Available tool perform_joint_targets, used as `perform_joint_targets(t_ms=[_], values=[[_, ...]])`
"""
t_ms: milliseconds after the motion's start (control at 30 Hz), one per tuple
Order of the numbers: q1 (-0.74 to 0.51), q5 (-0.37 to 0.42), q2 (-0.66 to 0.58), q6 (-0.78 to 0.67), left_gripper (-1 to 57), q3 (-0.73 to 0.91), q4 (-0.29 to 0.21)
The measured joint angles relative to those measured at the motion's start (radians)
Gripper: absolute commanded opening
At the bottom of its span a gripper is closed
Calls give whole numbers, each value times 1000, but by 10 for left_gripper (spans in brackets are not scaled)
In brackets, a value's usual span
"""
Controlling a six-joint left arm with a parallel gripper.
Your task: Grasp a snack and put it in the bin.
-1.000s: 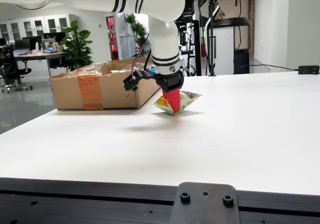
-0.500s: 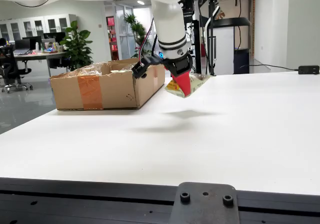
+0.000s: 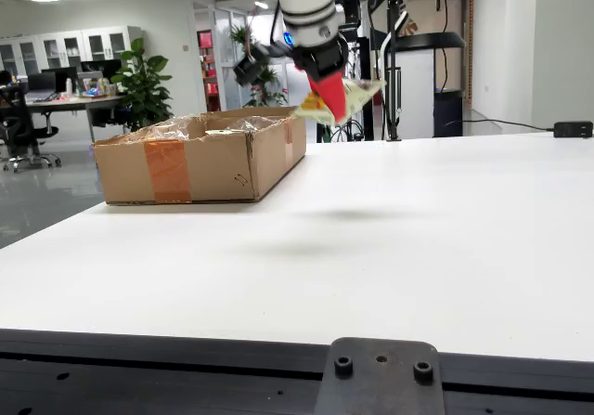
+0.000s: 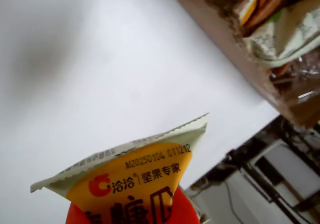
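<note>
My gripper [image 3: 331,99] has red fingers [image 3: 330,93] and is shut on a snack packet [image 3: 351,94], pale green with a yellow panel, held well above the white table [image 3: 390,239]. It hangs just right of the cardboard box [image 3: 200,160]. In the gripper's own view the packet [image 4: 135,171] fills the lower middle, pinched by a red finger [image 4: 182,211]. The box [image 4: 250,48] lies at the top right there, with several snack packets [image 4: 287,31] inside.
The box stands at the table's left in the fixed view. Black stands and an arm base [image 3: 394,53] rise behind the table. A black mount [image 3: 380,378] sits at the near edge. A dark device [image 3: 573,129] lies at the far right.
</note>
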Motion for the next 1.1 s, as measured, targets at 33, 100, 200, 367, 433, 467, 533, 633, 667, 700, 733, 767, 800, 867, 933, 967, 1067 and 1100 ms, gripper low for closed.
perform_joint_targets(t_ms=[33, 100, 200, 367, 433, 467, 533, 633, 667, 700, 733, 767, 800, 867, 933, 967, 1067, 1100], values=[[2, 0, -34, 0, 95, 39, 2], [6, 0, -90, 0, 95, 108, 7], [13, -1, -172, 0, 95, 205, 15], [31, -2, -252, 19, 95, 288, 23], [41, -1, -268, 56, 95, 301, 26], [46, -1, -275, 76, 95, 306, 27], [60, 0, -285, 130, 95, 314, 28], [82, 0, -298, 207, 95, 324, 30], [91, 0, -305, 236, 95, 330, 31], [99, 0, -313, 257, 95, 338, 32], [110, 0, -324, 282, 95, 351, 34], [122, 0, -337, 306, 95, 366, 36], [134, 0, -351, 329, 95, 381, 37], [158, 0, -376, 368, 95, 409, 41], [184, -1, -402, 406, 95, 436, 45], [195, -1, -412, 422, 95, 446, 47], [229, -2, -438, 474, 95, 471, 51], [242, -2, -446, 491, 95, 479, 53]])
